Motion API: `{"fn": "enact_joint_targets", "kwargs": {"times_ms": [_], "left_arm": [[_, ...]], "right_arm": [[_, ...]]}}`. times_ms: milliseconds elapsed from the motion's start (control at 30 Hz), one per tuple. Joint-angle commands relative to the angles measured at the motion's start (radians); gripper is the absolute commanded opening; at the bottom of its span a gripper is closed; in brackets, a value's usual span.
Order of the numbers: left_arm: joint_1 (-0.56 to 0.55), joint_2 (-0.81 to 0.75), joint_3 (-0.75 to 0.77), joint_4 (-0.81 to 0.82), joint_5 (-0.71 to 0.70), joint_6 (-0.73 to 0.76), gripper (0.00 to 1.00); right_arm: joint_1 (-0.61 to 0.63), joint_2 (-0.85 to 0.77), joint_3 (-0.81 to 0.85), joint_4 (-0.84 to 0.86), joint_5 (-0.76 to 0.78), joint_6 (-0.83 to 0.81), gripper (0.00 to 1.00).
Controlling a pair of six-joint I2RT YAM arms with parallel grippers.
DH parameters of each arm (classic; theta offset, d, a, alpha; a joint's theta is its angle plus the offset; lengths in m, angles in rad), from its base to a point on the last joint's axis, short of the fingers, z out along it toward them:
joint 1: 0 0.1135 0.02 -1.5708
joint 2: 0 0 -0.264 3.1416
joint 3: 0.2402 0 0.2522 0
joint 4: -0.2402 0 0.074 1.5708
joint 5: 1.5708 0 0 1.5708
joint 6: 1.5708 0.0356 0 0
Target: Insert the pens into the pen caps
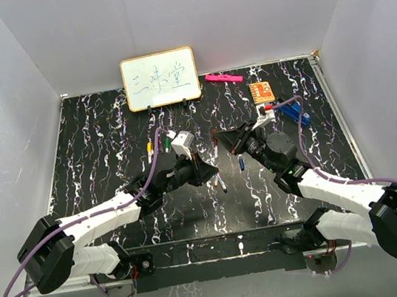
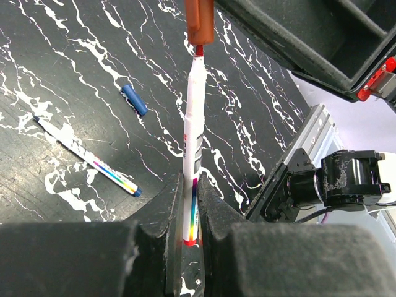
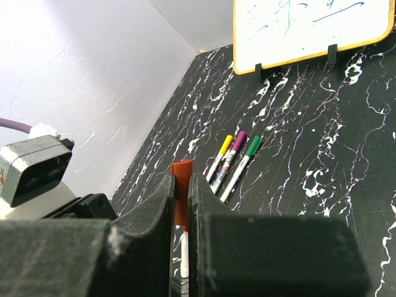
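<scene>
Three blue characters [image 1: 161, 80] on whiteboard [image 1: 176, 96]

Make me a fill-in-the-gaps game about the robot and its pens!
The left hand grips a white pen whose tip is ___.
The right hand pinches the ___ meeting that tip.
Near the whiteboard lie ___ capped pens.
The loose cap on the table is ___.
Missing words: red, cap, three, blue.
</scene>
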Motion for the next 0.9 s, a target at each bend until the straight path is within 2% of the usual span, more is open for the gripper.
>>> {"fn": "enact_joint_targets", "kwargs": {"times_ms": [0, 633, 867], "left_arm": [[0.004, -0.045, -0.006, 0.036, -0.02, 0.002, 0.0], [0.003, -0.041, -0.003, 0.052, -0.038, -0.004, 0.0], [0.003, -0.035, 0.001, 0.077, -0.083, -0.007, 0.0]], "right_arm": [[0.006, -0.007, -0.005, 0.069, 0.018, 0.0, 0.0], [0.031, 0.01, 0.0, 0.065, 0.012, 0.002, 0.0], [0.056, 0.015, -0.001, 0.047, 0.014, 0.003, 0.0]]}}
